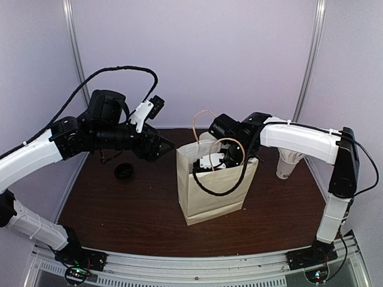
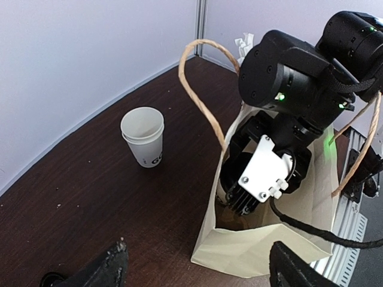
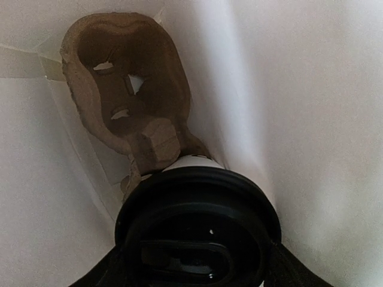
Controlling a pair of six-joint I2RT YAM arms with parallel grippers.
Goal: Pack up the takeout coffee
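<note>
Takeout coffee (image 3: 197, 230), being released by my right end effector (image 3: 194, 272), stands upright in the carrier (image 3: 128, 89) within the bag (image 3: 299, 89).

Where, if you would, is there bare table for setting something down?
Bare table lies between the paper bag and the near rail, and between bag and black lid. Inside the bag is crowded: right end effector, lidded cup, carrier.
</note>
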